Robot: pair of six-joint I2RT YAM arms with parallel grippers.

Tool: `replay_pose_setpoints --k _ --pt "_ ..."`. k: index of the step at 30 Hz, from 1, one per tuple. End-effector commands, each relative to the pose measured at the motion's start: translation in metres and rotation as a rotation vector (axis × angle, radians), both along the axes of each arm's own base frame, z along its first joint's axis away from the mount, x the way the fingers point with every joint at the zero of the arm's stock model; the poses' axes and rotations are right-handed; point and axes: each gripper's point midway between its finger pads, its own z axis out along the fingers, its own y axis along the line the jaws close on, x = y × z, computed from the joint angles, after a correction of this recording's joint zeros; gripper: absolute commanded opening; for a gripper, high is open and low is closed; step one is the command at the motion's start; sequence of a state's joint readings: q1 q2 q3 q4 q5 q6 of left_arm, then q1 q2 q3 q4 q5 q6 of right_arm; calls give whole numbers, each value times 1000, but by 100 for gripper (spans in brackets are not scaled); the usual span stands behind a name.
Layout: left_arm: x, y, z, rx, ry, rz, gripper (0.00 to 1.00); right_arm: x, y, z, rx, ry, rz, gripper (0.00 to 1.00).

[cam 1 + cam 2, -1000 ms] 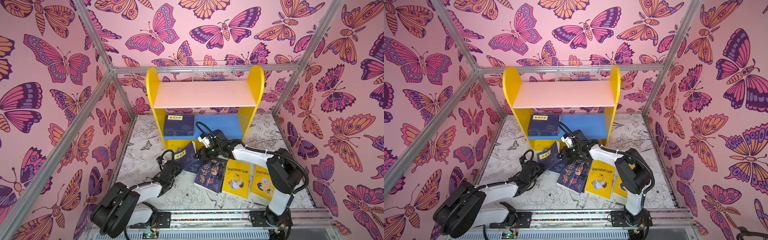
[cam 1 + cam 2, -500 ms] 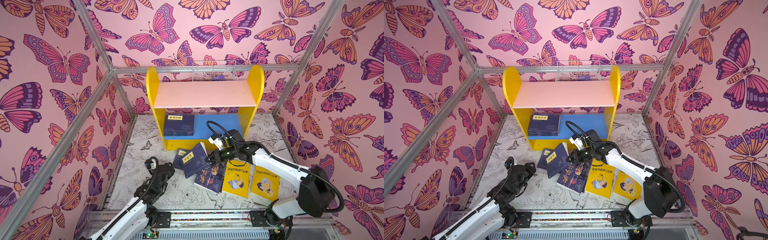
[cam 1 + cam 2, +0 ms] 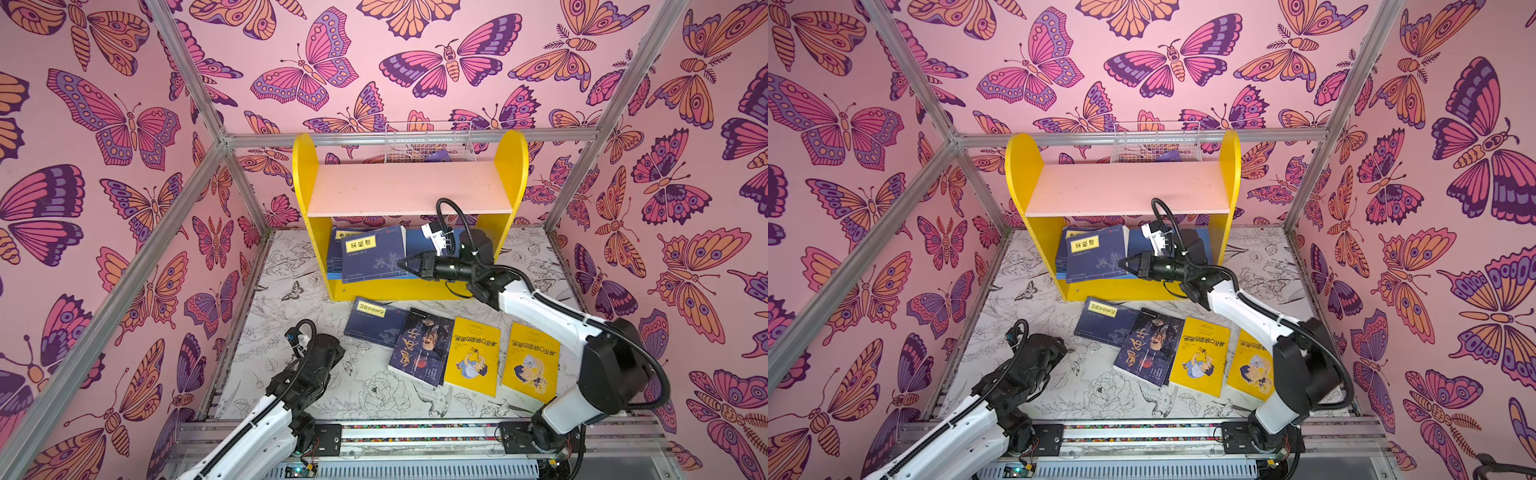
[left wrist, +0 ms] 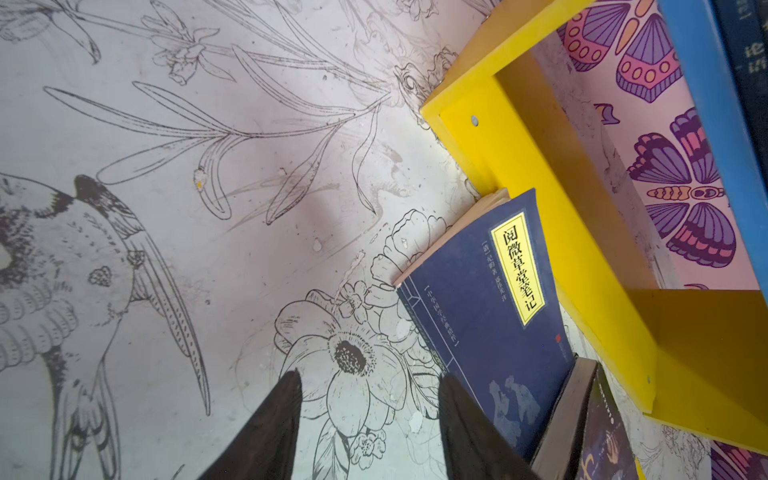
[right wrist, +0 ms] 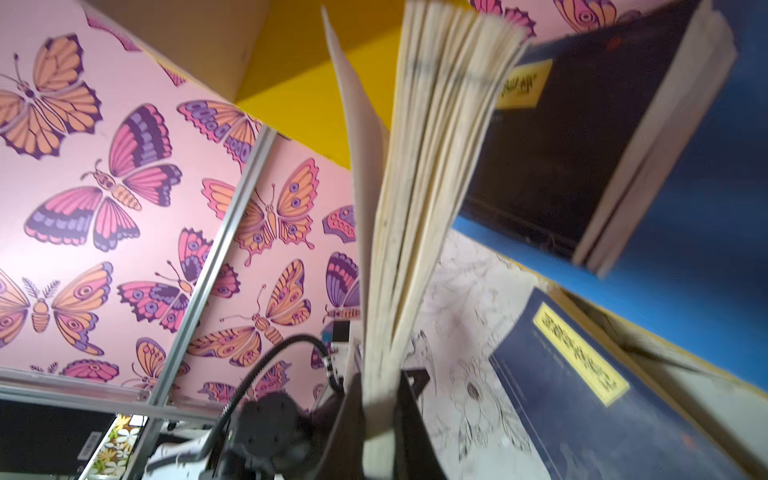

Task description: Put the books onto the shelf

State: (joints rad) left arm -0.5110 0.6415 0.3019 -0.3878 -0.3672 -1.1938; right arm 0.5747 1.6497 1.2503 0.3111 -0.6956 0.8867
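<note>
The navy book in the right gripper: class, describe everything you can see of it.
The navy book is a thin paperback with a yellow title label on its cover. The right gripper is shut on one edge, and in the right wrist view the cream pages fan loose. It hangs tilted over the shelf's blue lower board, above the navy stack lying there; contact with that stack cannot be told.

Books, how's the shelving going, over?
Right gripper shut on navy book, at lower shelf. Left gripper open, empty. Four books on mat. Nothing blocking.
</note>
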Motion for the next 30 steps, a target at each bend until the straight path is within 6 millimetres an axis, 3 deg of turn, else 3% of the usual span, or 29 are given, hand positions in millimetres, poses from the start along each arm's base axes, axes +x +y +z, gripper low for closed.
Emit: replay_pose_setpoints --k 1,7,14,30 --pt "-3 0 -2 7 18 -18 56 28 11 49 171 -93 -47 0" --pt "-7 -1 -6 -5 17 -25 56 68 23 34 180 -64 -135 0" --pt "-8 -1 -8 -7 19 -32 56 92 37 24 194 -28 -142 0" --pt "-9 -1 -10 -4 26 -34 56 88 49 -15 135 97 -86 0"
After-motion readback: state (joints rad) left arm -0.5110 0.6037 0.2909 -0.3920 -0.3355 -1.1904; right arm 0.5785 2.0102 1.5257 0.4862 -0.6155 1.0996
